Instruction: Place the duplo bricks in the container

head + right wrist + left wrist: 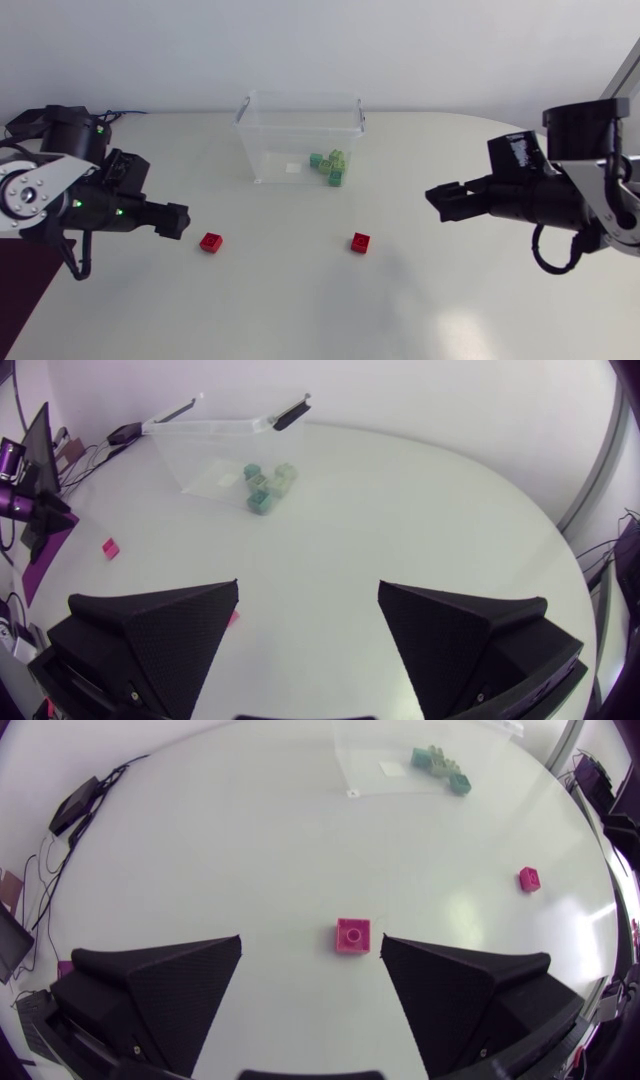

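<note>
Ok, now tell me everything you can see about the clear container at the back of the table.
The container is a rectangular box of clear plastic, open on top, with a dark clip at each end of its rim. It stands upright on the white table, far side, near the middle. A cluster of green bricks lies inside in one corner, and a small white patch shows on its floor. Only the table and those bricks touch it.

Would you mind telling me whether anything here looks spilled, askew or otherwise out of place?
Nothing looks spilled or damaged. The clear container stands upright with the green bricks inside. Only two bricks lie outside it on the table: the left red brick by the left gripper, the right red brick nearer the middle.
</note>
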Action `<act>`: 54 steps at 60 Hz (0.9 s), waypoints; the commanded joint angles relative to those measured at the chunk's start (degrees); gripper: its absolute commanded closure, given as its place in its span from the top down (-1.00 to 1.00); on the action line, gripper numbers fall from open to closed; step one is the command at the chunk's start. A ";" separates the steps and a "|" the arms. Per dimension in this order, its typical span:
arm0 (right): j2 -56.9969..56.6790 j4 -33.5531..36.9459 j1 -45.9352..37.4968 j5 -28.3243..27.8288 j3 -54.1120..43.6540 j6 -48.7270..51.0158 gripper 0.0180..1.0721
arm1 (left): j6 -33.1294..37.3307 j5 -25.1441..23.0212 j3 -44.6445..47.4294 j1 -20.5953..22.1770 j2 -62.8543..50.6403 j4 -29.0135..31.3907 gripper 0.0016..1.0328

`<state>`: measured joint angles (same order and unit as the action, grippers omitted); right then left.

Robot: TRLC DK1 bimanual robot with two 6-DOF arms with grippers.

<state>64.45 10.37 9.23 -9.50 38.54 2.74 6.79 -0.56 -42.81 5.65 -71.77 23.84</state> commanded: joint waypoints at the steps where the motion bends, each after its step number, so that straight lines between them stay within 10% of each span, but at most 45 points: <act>1: 4.81 1.32 -0.53 -3.42 2.85 -1.42 0.92 | 2.53 -0.41 -3.34 0.50 -4.79 1.13 0.89; 19: 17.29 13.45 4.30 -5.62 12.17 20.11 0.92 | 4.81 -0.41 -7.29 2.35 -18.23 1.57 0.88; 54: 40.32 15.38 11.95 -7.29 23.24 37.42 0.89 | 7.19 -1.73 -11.42 5.78 -30.45 0.33 0.10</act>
<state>102.13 24.38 20.03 -16.34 60.05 37.65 12.73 -1.56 -52.69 11.00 -100.62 24.27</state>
